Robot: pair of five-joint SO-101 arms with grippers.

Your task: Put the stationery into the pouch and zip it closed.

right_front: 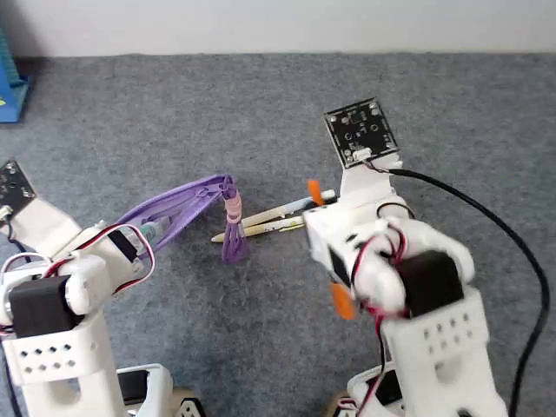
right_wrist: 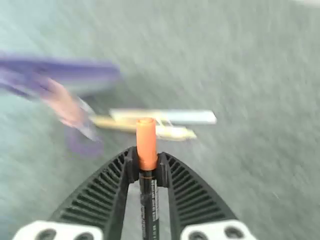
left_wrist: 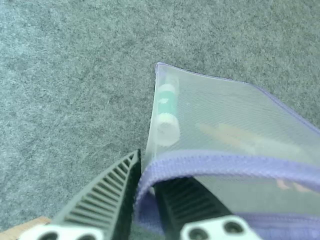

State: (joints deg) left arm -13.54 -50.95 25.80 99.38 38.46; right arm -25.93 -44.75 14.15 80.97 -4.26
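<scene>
A purple mesh pouch (right_front: 178,207) hangs tilted above the grey carpet, its pink zip pull (right_front: 233,205) and a purple strap (right_front: 234,245) at the far end. My left gripper (left_wrist: 145,167) is shut on the pouch's purple edge (left_wrist: 220,165). Through the mesh I see a white and green stick (left_wrist: 166,112) and a pencil (left_wrist: 240,139). My right gripper (right_wrist: 146,159) is shut on an orange-capped pen (right_wrist: 145,135), held just right of the pouch mouth (right_front: 314,195). Two pale pens (right_front: 265,222) lie on the carpet between the pouch and the right gripper (right_wrist: 160,121).
A blue object (right_front: 10,87) sits at the far left edge. A black cable (right_front: 512,248) runs down the right side from the right arm. Grey carpet (right_front: 174,113) covers the whole table.
</scene>
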